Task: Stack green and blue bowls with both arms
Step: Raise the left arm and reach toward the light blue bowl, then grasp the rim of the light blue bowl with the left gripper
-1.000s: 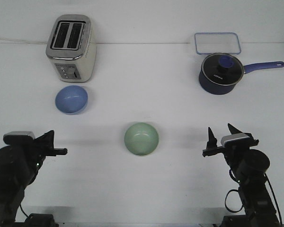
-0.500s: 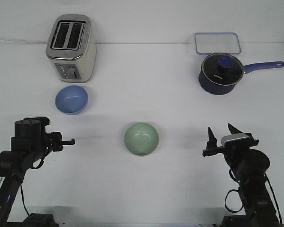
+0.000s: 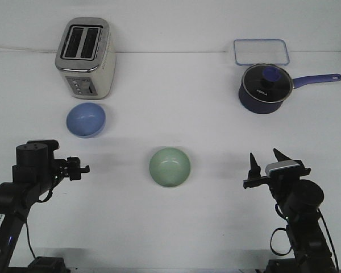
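We are noting the toaster (image 3: 85,57) and saucepan (image 3: 262,88) standing at the back, apart from the task. The 2 bowls are sitting separate: blue bowl (image 3: 86,119) just in front of the toaster, green bowl (image 3: 169,167) mid-table. We are judging the approach step; next the left gripper (image 3: 75,169), spread unclear, needs the blue rim. The right gripper (image 3: 265,162) is gaping, empty

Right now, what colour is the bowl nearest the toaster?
Periwinkle blue bowl; front view shows it best.
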`<state>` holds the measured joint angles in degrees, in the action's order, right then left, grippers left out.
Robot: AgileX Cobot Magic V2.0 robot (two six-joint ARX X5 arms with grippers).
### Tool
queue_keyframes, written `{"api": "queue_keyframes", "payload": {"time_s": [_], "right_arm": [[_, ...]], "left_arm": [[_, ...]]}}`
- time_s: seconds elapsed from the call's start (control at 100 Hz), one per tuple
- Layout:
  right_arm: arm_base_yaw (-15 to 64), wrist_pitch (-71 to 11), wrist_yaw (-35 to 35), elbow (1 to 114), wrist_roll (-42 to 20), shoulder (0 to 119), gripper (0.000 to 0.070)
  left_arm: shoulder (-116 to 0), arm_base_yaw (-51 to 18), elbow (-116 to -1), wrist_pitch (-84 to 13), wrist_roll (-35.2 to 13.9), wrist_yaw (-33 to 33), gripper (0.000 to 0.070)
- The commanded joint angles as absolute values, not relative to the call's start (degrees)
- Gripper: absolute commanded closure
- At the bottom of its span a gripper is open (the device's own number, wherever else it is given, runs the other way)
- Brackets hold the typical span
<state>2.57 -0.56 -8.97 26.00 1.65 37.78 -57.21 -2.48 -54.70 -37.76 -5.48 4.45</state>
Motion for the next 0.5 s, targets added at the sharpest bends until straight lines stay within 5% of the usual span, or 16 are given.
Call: {"api": "queue_keyframes", "payload": {"time_s": [0.0,0.49], "right_arm": [[2.66,-0.01,-8.95,26.57,1.08,37.89,0.0214],[2.66,0.03,-8.95,26.57,1.08,37.89,0.0214]], "left_arm": [[-57.45,-2.42,-55.77,-37.60,-5.06,4.45,0.0230],[-74.06,0.45,-73.12,-38.24,-4.19,4.29,0.0231]]}}
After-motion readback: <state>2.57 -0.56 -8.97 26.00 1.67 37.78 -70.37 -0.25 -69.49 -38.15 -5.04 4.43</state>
